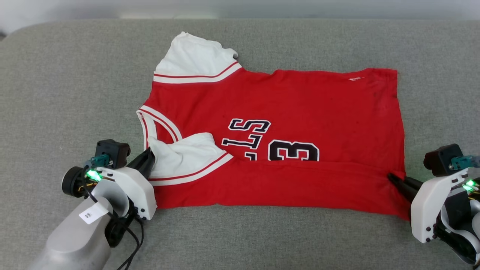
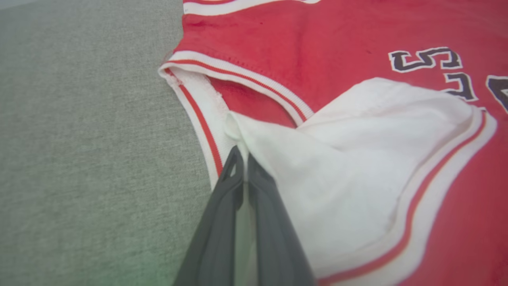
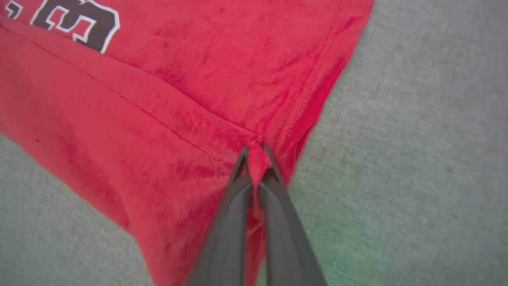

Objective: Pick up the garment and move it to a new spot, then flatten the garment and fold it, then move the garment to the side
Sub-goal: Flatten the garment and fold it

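Note:
The garment point(image 1: 285, 112) is a red jersey with white sleeves, striped trim and black lettering with a "3". It lies sideways on the grey surface, collar to the left, and its near long edge is folded over the lettering. My left gripper point(image 1: 150, 155) is shut on the garment's near white sleeve point(image 2: 337, 190) beside the collar; in the left wrist view the left gripper point(image 2: 243, 153) pinches white cloth. At the hem's near corner my right gripper point(image 1: 392, 177) is shut on red fabric point(image 3: 190, 119), which bunches between the right gripper's tips point(image 3: 256, 151).
A grey fabric surface point(image 1: 67, 93) spreads under and around the garment, with bare room to the left, right and front. Its far edge point(image 1: 240, 20) meets a pale wall. A loose black cable point(image 1: 135, 240) hangs by my left wrist.

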### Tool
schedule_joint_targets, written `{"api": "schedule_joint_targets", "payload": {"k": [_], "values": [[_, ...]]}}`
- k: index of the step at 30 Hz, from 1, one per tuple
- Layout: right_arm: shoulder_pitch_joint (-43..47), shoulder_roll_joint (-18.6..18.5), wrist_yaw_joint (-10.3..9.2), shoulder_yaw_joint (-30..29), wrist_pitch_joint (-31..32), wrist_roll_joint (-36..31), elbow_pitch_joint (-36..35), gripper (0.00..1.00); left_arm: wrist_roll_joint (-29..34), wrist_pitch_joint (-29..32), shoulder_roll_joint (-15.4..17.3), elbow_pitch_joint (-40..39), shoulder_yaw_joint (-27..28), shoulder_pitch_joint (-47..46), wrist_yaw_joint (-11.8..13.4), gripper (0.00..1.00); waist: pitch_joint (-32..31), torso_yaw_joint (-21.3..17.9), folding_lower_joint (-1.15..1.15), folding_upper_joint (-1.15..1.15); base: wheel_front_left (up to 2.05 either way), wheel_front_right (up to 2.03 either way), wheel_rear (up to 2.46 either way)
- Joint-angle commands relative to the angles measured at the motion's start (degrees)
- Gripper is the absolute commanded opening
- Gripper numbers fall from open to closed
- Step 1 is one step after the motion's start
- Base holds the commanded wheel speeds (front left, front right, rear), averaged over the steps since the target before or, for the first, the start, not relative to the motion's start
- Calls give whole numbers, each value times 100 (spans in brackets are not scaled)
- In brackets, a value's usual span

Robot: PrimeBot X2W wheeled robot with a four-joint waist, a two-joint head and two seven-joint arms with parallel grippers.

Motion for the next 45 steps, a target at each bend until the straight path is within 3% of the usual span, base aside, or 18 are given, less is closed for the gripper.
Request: {"api": "schedule_joint_targets", "payload": {"k": [1, 2, 8, 12, 18, 19, 21, 22, 28, 33, 39, 45], "values": [[-71, 6, -4, 60, -14, 21, 78, 77, 37, -27, -7, 110, -44, -72, -30, 100, -86, 16, -1, 0, 0, 0, 0], [-98, -5, -4, 53, -76, 24, 87, 100, 42, -58, -14, 163, -41, -122, -47, 100, -142, 27, -1, 0, 0, 0, 0], [-26, -101, -4, -57, -343, 69, -41, 100, 135, -84, 167, 230, -72, -406, -138, 100, -523, 130, -1, 0, 0, 0, 0], [120, -165, -4, -188, -405, 53, -155, 100, 112, 306, 411, -16, -101, -586, -176, 100, -733, 200, -1, 0, 0, 0, 0], [277, -130, -4, -340, -283, 1, -325, 100, -257, 1877, 792, -557, -244, -929, -266, 100, -880, 281, -1, 0, 0, 0, 0], [277, -130, -4, -340, -283, 1, -325, 100, -257, 1877, 792, -557, -244, -929, -266, 100, -880, 281, -1, 0, 0, 0, 0], [330, -99, -4, -379, -191, -16, -405, 100, -505, 2783, 907, -839, -338, -1069, -290, 100, -899, 298, -1, 0, 0, 0, 0], [330, -99, -4, -379, -191, -16, -405, 100, -505, 2783, 907, -839, -338, -1069, -290, 100, -899, 298, -1, 0, 0, 0, 0], [368, -26, -4, -430, -16, -76, -571, 100, -1173, 4549, 1031, -1197, -508, -1277, -311, 100, -839, 268, -1, 0, 0, 0, 0], [273, 26, -4, -390, 163, -128, -699, 100, -1482, 5492, 1072, -1248, -682, -1229, -229, 100, -699, 137, -1, 0, 0, 0, 0], [143, 109, -4, -382, 285, -142, -746, 100, -1602, 5956, 1060, -941, -897, -921, -97, 100, -470, -49, -1, 0, 0, 0, 0], [2, 136, -3, -351, 325, -142, -685, 100, -1719, 5809, 771, -460, -984, -565, -112, 100, -313, -174, -1, 0, 0, 0, 0]]}}
